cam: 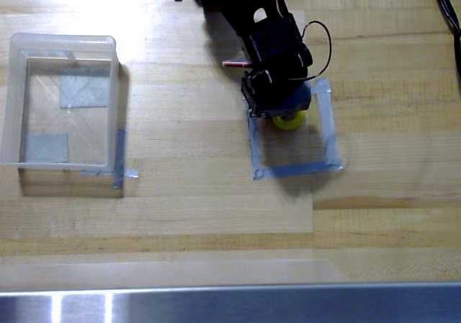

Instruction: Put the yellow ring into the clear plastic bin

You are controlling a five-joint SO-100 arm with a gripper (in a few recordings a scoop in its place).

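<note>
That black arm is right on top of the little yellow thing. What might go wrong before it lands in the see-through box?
1. The pincer hides most of the yellow ring, so the grip cannot be judged; it might slip out when lifted.
2. The clear plastic bin sits well off to the left in the overhead view, so the ring may drop on the way.
3. A low carry might knock the bin's wall.

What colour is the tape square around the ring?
Grey-blue tape square, seen best in the overhead view, with the yellow ring inside it.
</note>
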